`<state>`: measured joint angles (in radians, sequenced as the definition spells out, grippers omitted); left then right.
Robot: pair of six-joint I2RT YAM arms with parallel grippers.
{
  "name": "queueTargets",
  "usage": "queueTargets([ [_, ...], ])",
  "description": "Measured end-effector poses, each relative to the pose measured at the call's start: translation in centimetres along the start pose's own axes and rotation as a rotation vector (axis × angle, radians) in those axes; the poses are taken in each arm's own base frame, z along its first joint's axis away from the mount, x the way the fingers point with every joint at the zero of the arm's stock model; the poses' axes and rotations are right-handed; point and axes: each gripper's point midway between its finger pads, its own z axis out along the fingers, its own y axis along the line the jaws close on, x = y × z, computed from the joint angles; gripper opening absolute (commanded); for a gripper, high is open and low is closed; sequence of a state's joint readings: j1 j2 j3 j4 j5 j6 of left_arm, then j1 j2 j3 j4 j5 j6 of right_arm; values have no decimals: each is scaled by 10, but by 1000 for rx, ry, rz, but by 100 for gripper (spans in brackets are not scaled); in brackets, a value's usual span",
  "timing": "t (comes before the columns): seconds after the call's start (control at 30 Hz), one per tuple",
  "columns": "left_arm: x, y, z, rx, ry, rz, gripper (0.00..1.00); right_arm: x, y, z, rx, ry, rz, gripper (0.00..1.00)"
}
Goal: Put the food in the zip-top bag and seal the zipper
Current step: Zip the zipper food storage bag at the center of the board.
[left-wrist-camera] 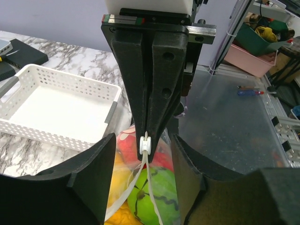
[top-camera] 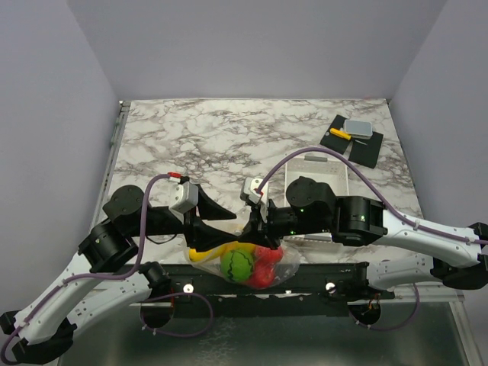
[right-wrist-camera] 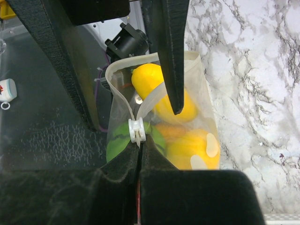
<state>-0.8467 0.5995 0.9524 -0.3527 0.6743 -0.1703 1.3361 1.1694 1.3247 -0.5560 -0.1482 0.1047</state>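
REMOTE DESK: At the near edge of my marble table (top-camera: 229,137), both arms meet nose to nose over the zip-top bag (right-wrist-camera: 198,79).

My right gripper (right-wrist-camera: 140,149) is clamped tight on the zipper (right-wrist-camera: 150,99). Its jaws are pressed together on the pale strip, with the white slider (right-wrist-camera: 136,131) sitting just past their tips. Beyond the slider the strip forks into two bands, so the bag's mouth stands apart there.

My left gripper (left-wrist-camera: 143,136) faces it with jaws spread wide, holding nothing. The right gripper's tapered fingers and the slider sit in the gap between them. From the right wrist camera, one left finger (right-wrist-camera: 168,56) has its tip over the bag's clear wall. The other stands beside the bag, on the far side of the open mouth. I cannot tell whether either one touches the plastic.

The food (right-wrist-camera: 187,145) lies inside the bag, directly under both sets of jaws. A yellow piece (right-wrist-camera: 147,77) sits nearest the open mouth. A green striped ball (left-wrist-camera: 150,197) and a red piece (top-camera: 265,268) are bunched lower down.

The white basket (left-wrist-camera: 65,136) rests on the table off to one side of the left jaws, apart from the bag.
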Motion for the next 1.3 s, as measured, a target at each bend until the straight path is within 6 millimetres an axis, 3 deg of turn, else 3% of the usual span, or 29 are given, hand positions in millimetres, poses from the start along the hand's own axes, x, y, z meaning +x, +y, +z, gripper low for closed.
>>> queueTargets([
  [0.33,7,-4,4,46,21,-11,46,3,0,-1,-2,14,2,1],
  [0.73,21,-2,9,69,58,-39,21,4,0,-1,-2,14,2,1],
  [0.93,22,-3,9,74,60,-39,0,4,0,-1,-2,15,2,1],
  [1.3,21,-3,9,78,55,-33,0,1,-1,-5,9,1,0,1],
])
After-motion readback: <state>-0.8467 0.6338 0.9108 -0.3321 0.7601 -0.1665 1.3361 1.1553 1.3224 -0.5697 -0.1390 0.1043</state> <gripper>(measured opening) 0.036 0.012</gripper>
